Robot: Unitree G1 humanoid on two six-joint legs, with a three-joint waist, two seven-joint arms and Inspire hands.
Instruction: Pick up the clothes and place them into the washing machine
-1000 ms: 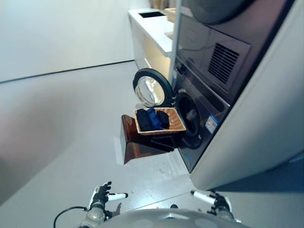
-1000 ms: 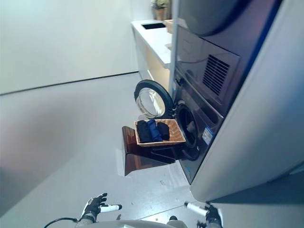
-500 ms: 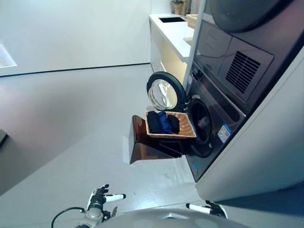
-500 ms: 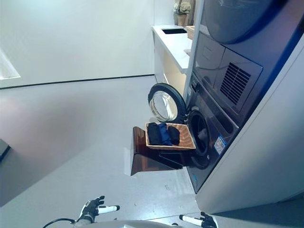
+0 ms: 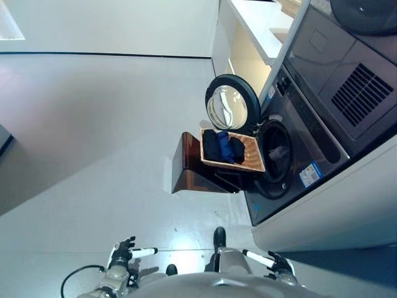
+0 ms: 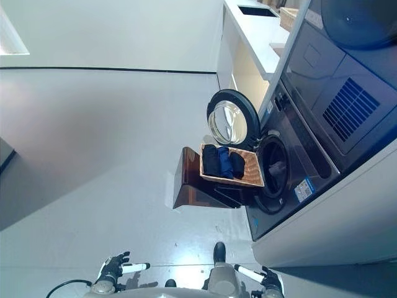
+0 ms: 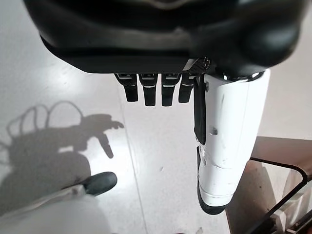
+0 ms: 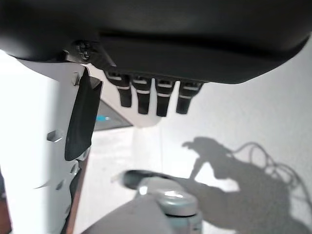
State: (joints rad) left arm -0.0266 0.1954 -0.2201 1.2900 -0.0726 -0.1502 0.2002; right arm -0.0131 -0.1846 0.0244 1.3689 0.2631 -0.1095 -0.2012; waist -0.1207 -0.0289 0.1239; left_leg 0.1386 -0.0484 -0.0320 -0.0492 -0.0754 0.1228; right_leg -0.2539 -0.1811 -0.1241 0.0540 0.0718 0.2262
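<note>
Dark and blue folded clothes lie in a wicker basket that rests on a brown stand. Just to the right of it stands the dark washing machine, its round door swung open and the drum opening showing. My left hand hangs low at the view's lower left, fingers straight, holding nothing. Low on the right is my right hand, likewise open and empty. Both hands are far from the basket. In the wrist views the left hand's fingers and the right hand's fingers point at the bare floor.
A second machine is stacked above the washer, inside a pale cabinet side. A white counter runs along the far wall beyond it. Grey floor spreads to the left of the stand.
The camera has tipped down and turned, so the whole scene has shifted: basket and washer sit higher and to the right. Both hands remain low, open and empty.
</note>
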